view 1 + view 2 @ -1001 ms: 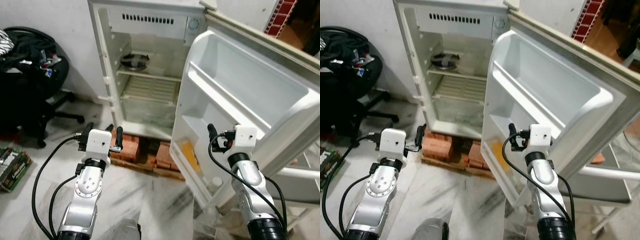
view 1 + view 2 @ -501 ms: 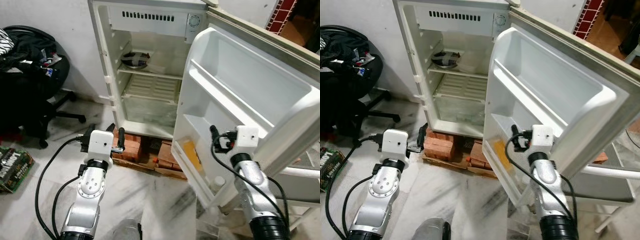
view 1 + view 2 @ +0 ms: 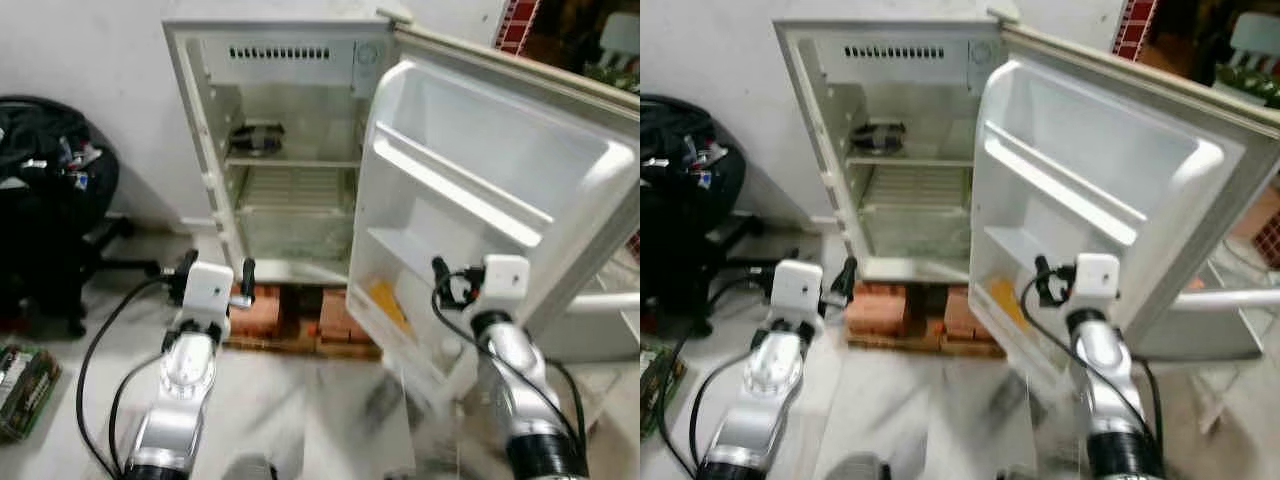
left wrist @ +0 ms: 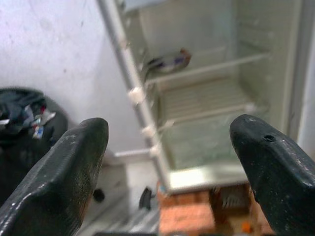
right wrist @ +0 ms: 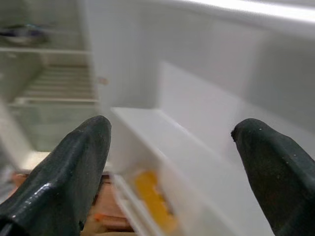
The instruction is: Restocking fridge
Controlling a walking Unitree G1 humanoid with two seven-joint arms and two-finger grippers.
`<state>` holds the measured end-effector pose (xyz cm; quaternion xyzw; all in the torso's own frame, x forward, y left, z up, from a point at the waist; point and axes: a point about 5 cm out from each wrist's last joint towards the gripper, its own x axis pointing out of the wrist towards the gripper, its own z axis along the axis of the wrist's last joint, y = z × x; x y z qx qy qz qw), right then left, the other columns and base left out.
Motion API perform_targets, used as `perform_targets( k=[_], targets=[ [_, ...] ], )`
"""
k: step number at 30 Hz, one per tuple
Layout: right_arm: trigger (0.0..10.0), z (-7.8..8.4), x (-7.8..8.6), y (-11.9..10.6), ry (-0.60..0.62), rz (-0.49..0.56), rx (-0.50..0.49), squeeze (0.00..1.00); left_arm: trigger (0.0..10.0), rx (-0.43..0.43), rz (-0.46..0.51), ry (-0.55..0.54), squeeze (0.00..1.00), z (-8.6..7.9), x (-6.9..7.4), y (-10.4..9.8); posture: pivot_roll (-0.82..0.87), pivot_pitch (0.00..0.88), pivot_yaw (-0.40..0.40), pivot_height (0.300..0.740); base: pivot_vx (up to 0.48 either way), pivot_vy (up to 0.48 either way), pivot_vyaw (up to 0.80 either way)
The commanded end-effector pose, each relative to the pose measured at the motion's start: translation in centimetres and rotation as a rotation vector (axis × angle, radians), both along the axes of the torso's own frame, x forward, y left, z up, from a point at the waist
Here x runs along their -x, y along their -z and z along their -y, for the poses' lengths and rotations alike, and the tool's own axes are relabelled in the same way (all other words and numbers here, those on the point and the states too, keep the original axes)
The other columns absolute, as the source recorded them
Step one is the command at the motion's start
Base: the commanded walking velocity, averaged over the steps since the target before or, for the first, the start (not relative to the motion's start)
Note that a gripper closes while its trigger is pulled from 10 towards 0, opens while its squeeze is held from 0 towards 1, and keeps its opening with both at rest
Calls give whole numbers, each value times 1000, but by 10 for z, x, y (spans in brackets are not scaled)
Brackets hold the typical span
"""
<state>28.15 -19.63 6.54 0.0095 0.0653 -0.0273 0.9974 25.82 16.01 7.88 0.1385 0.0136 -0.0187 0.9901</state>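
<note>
1. Left eye view: fridge (image 3: 290,150) stands open, straight ahead of both arms, on bricks (image 3: 300,315). Left end effector (image 3: 215,275) is raised low in front of the cabinet, fingers apart, holding nothing. Right end effector (image 3: 450,285) is up beside the door (image 3: 480,190), just by the lower door shelf; can't tell its gap from here. Yellow item (image 3: 385,298) sits in that shelf, just left of it. Dark dish (image 3: 255,137) on upper shelf, well beyond the left end effector. Black chair (image 3: 45,200) w/ clutter off to its left.
2. Right eye view: same scene, slightly blurred; door swung wide to the robot's right.
3. Left wrist view: fingers (image 4: 64,167) wide apart, empty; fridge interior between them, dish on shelf ahead.
4. Right wrist view: fingers (image 5: 69,172) wide apart, empty; door shelf and yellow item between and ahead.
</note>
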Motion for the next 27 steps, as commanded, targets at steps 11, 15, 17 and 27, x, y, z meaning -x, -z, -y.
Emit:
perform_targets(
  k=[11,15,17,27],
  targets=[
    [10000,11,-3,-17,61,93,86,0,10000,21,33,11,0,1,-3,-8,106,0,-1,740,0,0,0],
    [10000,11,-5,-18,63,96,87,0,10000,41,21,6,0,2,-4,-6,106,0,-2,740,0,0,0],
    [10000,11,-5,-18,63,96,89,0,10000,35,12,7,0,3,-4,-6,107,0,-4,740,0,169,0],
    [10000,22,-3,-15,150,66,155,0,10000,31,31,25,0,5,-2,-7,108,0,-4,740,0,160,0]
  ],
)
